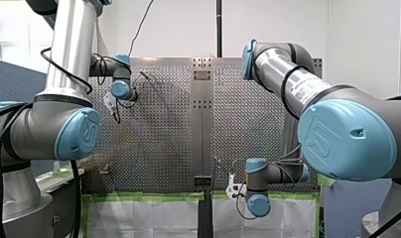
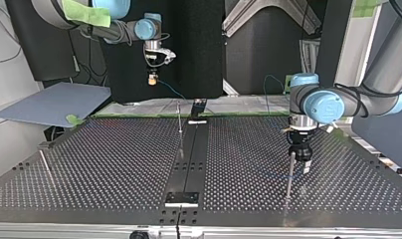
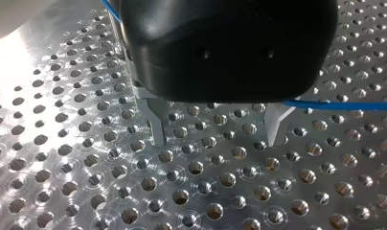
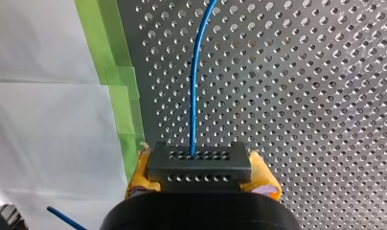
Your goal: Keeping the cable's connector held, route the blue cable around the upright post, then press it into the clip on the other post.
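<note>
1. Firmly, the robot's right hand (image 4: 202,173) is clenched on the black connector (image 4: 199,160), with its yellow pads (image 4: 141,173) pressed against two opposite sides of the block
2. This hand hangs raised over the counter's (image 4: 301,96) edge, the one lined with green tape (image 4: 110,57)
3. The blue cable (image 4: 193,96) leaves the connector's face turned away from the hand and runs out over the perforated counter, away from the taped edge
4. The left hand (image 3: 218,132) is released: its metal fingers (image 3: 158,125) stand apart just above the counter, and a stretch of the cable passes beside one finger rather than between the two
5. In the top view that hand sits low, just beside a thin upright post (image 2: 290,174), toward the edge opposite the tape
6. Another thin post (image 2: 180,127) stands near the counter's middle; which post carries the clip cannot be told
</note>
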### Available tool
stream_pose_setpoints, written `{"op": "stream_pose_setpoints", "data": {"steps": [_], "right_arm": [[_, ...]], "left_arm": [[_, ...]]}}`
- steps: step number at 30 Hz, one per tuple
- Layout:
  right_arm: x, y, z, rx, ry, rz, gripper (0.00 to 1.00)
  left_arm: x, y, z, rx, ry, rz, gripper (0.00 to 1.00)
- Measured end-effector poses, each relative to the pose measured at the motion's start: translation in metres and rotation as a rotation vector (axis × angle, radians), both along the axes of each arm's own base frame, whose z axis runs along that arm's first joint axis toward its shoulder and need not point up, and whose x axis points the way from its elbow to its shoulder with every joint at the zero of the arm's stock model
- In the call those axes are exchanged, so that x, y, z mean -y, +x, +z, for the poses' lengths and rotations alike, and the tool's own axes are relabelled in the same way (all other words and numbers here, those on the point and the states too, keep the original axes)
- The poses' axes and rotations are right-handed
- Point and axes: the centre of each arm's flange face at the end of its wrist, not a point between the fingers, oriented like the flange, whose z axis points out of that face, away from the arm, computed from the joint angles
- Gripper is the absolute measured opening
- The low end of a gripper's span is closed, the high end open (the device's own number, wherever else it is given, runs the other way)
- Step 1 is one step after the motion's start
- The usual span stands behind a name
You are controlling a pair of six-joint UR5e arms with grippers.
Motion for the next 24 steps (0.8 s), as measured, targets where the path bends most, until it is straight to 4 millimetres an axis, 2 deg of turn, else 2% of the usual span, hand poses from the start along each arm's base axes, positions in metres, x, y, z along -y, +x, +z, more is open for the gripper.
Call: {"op": "stream_pose_setpoints", "data": {"steps": [12,24], "right_arm": [[-0.019,-0.009,0.032,0.004,0.011,0.029,0.0],[-0.006,-0.002,0.078,0.034,-0.062,0.036,0.0]], "left_arm": [[0.002,-0.004,-0.003,-0.029,-0.035,-0.004,1.0],[-0.002,-0.01,-0.008,-0.081,-0.131,0.02,1.0]]}}
